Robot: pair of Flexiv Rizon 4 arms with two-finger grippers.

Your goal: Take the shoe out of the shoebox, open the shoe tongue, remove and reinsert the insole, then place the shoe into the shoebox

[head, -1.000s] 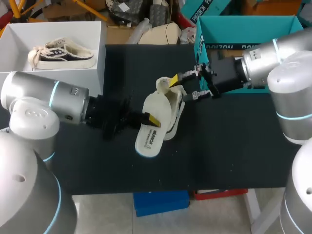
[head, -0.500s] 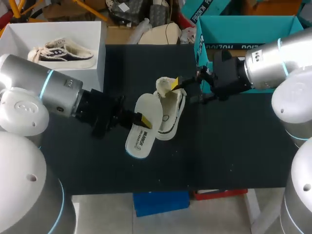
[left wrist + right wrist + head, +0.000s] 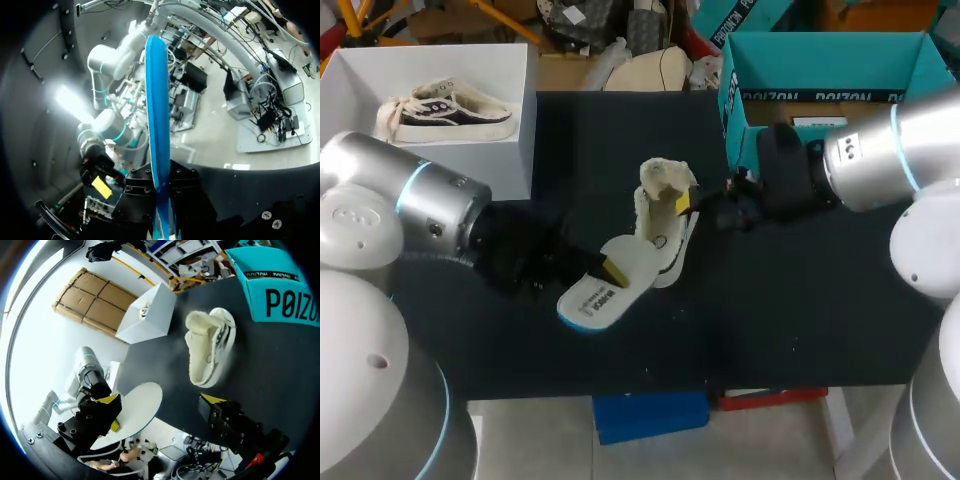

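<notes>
Along the near edge of the black table (image 3: 770, 335) runs a wide strip of dark top, and it is widest on the right side. Just past that strip, a little left of the middle, is the white insole (image 3: 588, 300) with its blue rim. Its long way slants: one end points to the near left, and the other points to the far right and lies over the near end of the shoe (image 3: 665, 228). I cannot tell if the insole's near end touches the table. My left arm (image 3: 420, 205) comes in low from the left side. The left gripper (image 3: 610, 270) pinches the insole from both sides, and in the left wrist view the insole stands thin and edge-on between the two black fingers. The shoe lies in the middle of the table. Its long way runs from near to far, leaning a little. Its fluffy end with the laces points to the far edge, and its flat open end points to the near edge. The right gripper (image 3: 160, 400) is just to the right of the shoe. Its fingers stand wide apart, and the shoe lies ahead of them, not between them. My right arm (image 3: 880, 155) fills the right side. Past the shoe, more dark table runs to the far edge. A white box (image 3: 525, 120) with another shoe (image 3: 445, 110) in it sits at the far left, and a teal box (image 3: 820, 50) sits at the far right.
</notes>
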